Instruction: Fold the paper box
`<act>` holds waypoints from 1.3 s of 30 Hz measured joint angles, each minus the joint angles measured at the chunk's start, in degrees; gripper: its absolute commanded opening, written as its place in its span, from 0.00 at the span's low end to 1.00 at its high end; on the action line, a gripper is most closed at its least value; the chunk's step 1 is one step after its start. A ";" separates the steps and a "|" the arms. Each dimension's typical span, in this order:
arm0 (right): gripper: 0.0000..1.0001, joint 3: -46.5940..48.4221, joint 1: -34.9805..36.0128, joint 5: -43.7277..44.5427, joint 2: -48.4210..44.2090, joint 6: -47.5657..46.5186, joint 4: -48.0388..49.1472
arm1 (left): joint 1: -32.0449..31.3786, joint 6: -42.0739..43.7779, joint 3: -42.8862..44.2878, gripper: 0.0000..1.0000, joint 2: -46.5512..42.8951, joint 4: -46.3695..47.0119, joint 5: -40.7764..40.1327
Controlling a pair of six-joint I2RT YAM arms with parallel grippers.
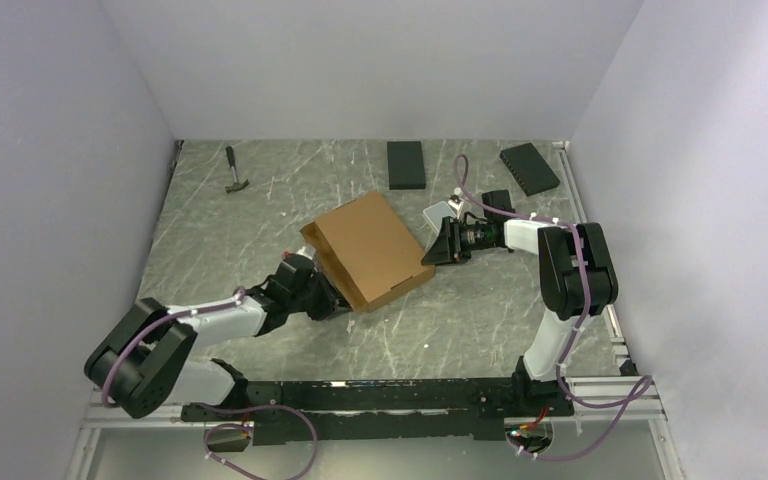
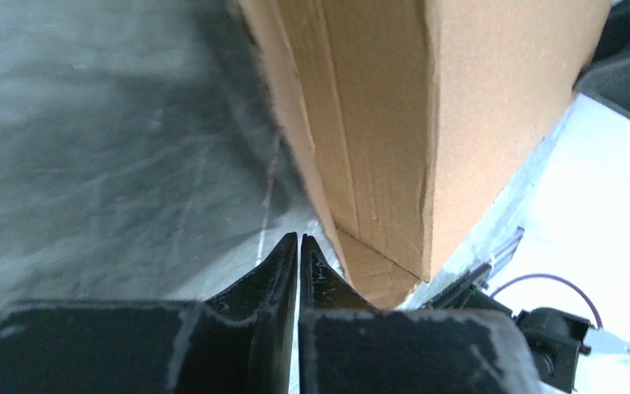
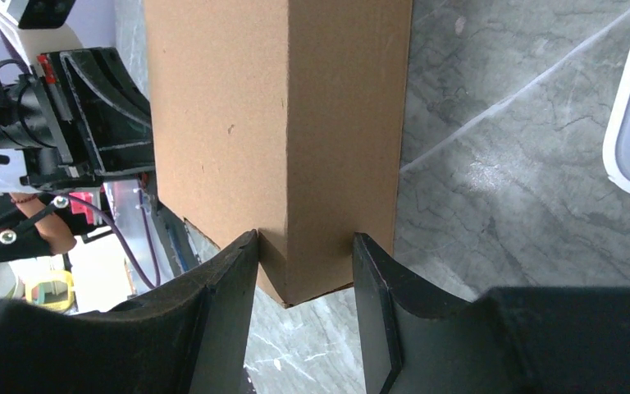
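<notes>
Right gripper clamps the box's 3 o'clock corner; the box lies at the table's centre. Left gripper, fingers nearly together and holding nothing, sits at its 8 o'clock edge.

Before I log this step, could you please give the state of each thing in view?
paper box: partly folded, left side still open, lying flat
left gripper: shut, empty
right gripper: clamped on the box's corner
hammer: lying flat
black slabs: lying flat
white case: lying flat
</notes>
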 measured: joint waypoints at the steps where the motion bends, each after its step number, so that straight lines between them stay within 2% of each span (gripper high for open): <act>1: 0.47 0.00 0.02 0.02 0.00 0.00 -0.02 | 0.13 -0.17 0.31 0.15 -1.01 -2.14 -1.20; 5: 0.47 0.00 0.02 0.02 0.00 0.00 -0.02 | 2.38 -2.03 0.66 0.30 -4.96 -9.84 -6.49; 7: 0.47 0.00 0.02 0.02 0.02 0.00 0.00 | 4.24 -2.78 0.66 0.33 -5.62 -12.72 -8.24; 12: 0.47 0.00 0.00 0.00 0.07 0.00 0.00 | 12.22 -3.80 2.45 0.34 -4.85 -16.98 -9.81; 15: 0.47 0.07 0.00 -0.15 0.20 0.00 0.00 | 17.92 -3.58 5.66 0.32 -0.83 -17.40 -9.49; 17: 0.47 0.11 0.00 -0.26 0.31 0.00 0.00 | 21.62 -3.02 8.74 0.27 3.32 -16.90 -8.31; 19: 0.47 0.11 -0.02 -0.31 0.33 0.00 0.00 | 24.76 -2.38 12.09 0.15 7.98 -15.69 -6.27; 22: 0.47 0.11 -0.02 -0.35 0.33 0.00 0.00 | 29.16 -0.85 16.46 0.07 16.09 -10.75 0.04; 27: 0.47 0.11 -0.04 -0.39 0.37 0.00 0.00 | 34.38 -0.15 20.68 0.03 27.87 1.66 16.13; 29: 0.47 0.15 -0.04 -0.48 0.42 0.00 0.00 | 35.28 -0.39 20.83 0.03 32.11 9.29 21.81; 34: 0.47 0.33 -0.11 -0.79 0.70 0.00 -0.02 | 35.43 -1.64 20.22 0.03 37.92 21.90 29.66; 36: 0.47 0.35 -0.11 -0.85 0.76 0.02 -0.04 | 35.28 -0.98 20.85 0.03 38.12 21.00 30.12; 39: 0.46 0.42 -0.09 -0.83 0.76 0.02 -0.02 | 32.81 3.41 27.02 0.01 36.96 8.52 26.67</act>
